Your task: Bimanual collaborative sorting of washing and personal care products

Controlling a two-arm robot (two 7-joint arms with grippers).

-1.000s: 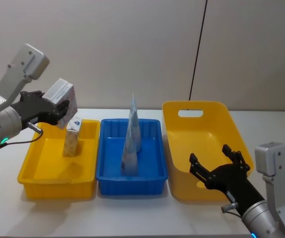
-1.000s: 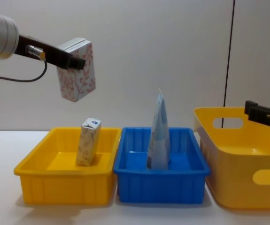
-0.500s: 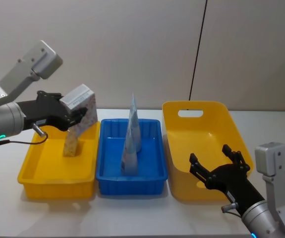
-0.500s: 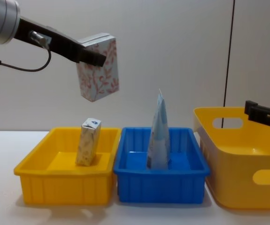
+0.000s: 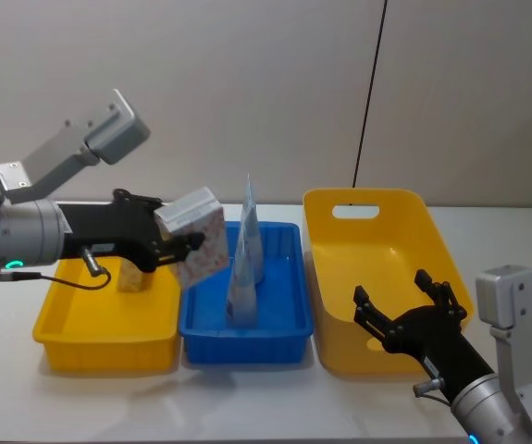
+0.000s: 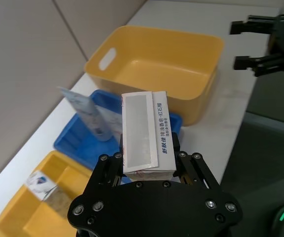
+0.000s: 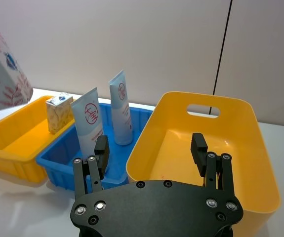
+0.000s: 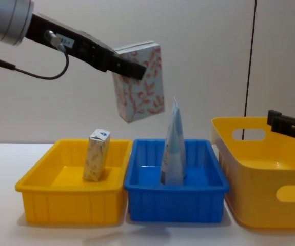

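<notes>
Over the blue tray [image 8: 175, 199] our left gripper [image 6: 149, 160] fingers clamp the box [image 8: 139, 92] — low travel may topple tubes [image 8: 174, 148]; right gripper [image 5: 402, 305] gapes, near right.

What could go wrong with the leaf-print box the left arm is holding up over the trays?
1. The left claw grips the leaf-print box around its middle, tilted in the air; it might slip and drop.
2. Its lower corner hangs about level with the tips of the upright tubes in the blue tray; moving sideways could topple them.
The right claw hovers open in front of the large yellow bin.
</notes>
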